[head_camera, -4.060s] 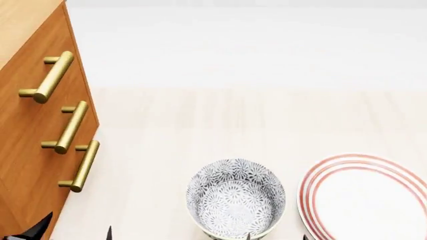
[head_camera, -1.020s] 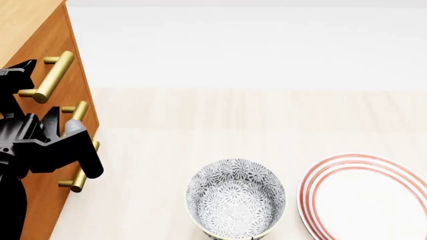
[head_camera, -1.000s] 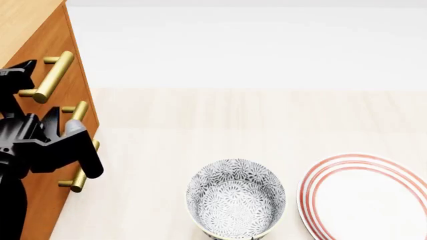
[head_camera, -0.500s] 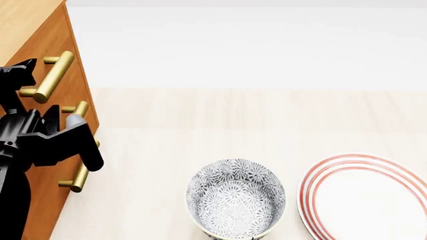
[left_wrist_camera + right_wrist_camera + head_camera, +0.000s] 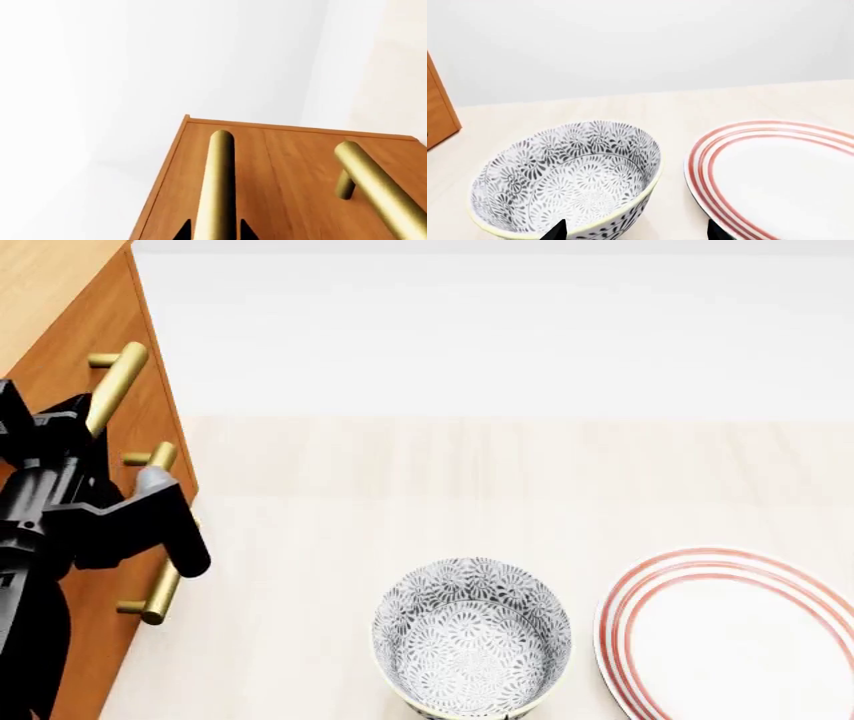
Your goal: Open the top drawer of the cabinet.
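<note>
We see the cabinet (image 5: pixel 60 440) at the counter's (image 5: pixel 400 470) far left, its top drawer (image 5: pixel 67 370) shut flush. Our left pincer (image 5: pixel 213 232) straddles that drawer's brass handle (image 5: pixel 220 185), fingertips either side, closed on it. Right of the cabinet sit a patterned bowl (image 5: pixel 470 635) and striped plate (image 5: pixel 734 635); our right pincer (image 5: pixel 635 231) hovers over them, spread wide.

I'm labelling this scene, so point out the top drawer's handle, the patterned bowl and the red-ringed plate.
top drawer's handle (image 5: pixel 118 380), head view, upper bar.
patterned bowl (image 5: pixel 470 650), head view, inside.
red-ringed plate (image 5: pixel 727 645), head view, white centre.
</note>
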Controlling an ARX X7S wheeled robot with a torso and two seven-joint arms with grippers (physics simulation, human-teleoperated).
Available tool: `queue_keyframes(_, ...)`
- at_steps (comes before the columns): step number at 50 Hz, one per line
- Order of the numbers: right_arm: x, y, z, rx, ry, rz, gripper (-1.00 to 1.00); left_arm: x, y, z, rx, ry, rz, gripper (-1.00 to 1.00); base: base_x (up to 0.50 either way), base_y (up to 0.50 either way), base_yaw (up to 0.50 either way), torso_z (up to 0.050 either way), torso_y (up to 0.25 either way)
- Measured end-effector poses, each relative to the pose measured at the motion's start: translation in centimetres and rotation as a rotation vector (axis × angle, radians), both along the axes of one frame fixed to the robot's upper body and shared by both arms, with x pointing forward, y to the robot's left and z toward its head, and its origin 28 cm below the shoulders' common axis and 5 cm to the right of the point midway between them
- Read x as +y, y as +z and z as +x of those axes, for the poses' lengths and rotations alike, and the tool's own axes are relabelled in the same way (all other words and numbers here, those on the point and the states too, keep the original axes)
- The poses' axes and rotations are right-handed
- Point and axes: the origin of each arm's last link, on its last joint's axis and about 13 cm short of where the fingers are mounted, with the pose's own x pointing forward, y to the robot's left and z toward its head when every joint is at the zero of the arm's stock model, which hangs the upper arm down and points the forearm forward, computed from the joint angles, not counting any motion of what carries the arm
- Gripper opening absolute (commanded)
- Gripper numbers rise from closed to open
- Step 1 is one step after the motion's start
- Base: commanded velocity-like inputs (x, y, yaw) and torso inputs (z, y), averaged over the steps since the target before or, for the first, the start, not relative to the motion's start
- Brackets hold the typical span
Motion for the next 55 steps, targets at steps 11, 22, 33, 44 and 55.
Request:
queue_keyframes(11, 0.0, -0.1, 0.0, 0.005, 0.005, 0.0, 1.0, -1.2, -0.1, 0.1, -0.011, -0.037, 0.024, -1.0, 0.0, 0.0, 0.0, 0.0, 0.0)
queue_keyframes(22, 0.0, -0.1, -0.1, 0.006, 0.011, 0.001, 1.0, -3.3, 0.1, 0.3, -0.011, -0.103, 0.06, -1.0, 0.0, 0.0, 0.0, 0.0, 0.0)
queue_keyframes(33, 0.1, -0.1, -0.1, 0.008, 0.021, 0.006, 1.0, -5.1, 0.1, 0.5, -0.013, -0.145, 0.077, -1.0, 0.01, 0.0, -0.01, 0.0, 0.0)
queue_keyframes(44, 0.1, -0.1, -0.2, 0.007, 0.027, 0.012, 1.0, -7.4, 0.3, 0.5, -0.002, -0.209, 0.078, -1.0, 0.0, 0.0, 0.0, 0.0, 0.0)
queue_keyframes(55, -0.1, 0.0, 0.0, 0.014, 0.021, 0.025, 1.0, -9.6, 0.8, 0.4, 0.02, -0.277, 0.067, -1.0, 0.0, 0.0, 0.0, 0.0, 0.003)
